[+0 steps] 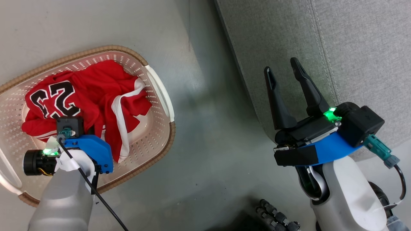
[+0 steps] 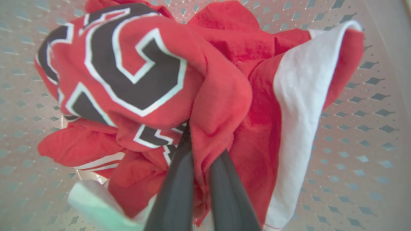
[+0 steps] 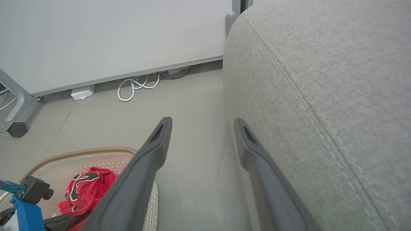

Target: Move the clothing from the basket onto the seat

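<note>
The clothing [image 1: 96, 96], red with white stripes and a black-and-white printed number, lies bunched in the cream basket [image 1: 112, 49] on the floor at the left. My left arm reaches down into the basket, and its blue wrist mount [image 1: 93, 149] hides the fingers in the head view. In the left wrist view my left gripper [image 2: 202, 141] is shut on a fold of the red clothing [image 2: 224, 48] above the perforated basket floor [image 2: 369, 128]. My right gripper [image 1: 281, 65] hangs open and empty over the front edge of the grey seat [image 1: 353, 48].
Bare grey floor [image 1: 205, 112] separates the basket from the seat. Along the far wall lie a coiled white cable [image 3: 135, 86] and a small white box [image 3: 83, 93]. A caster wheel [image 3: 17, 129] stands at the far left. Dark ribbed parts [image 1: 276, 218] show at the bottom of the head view.
</note>
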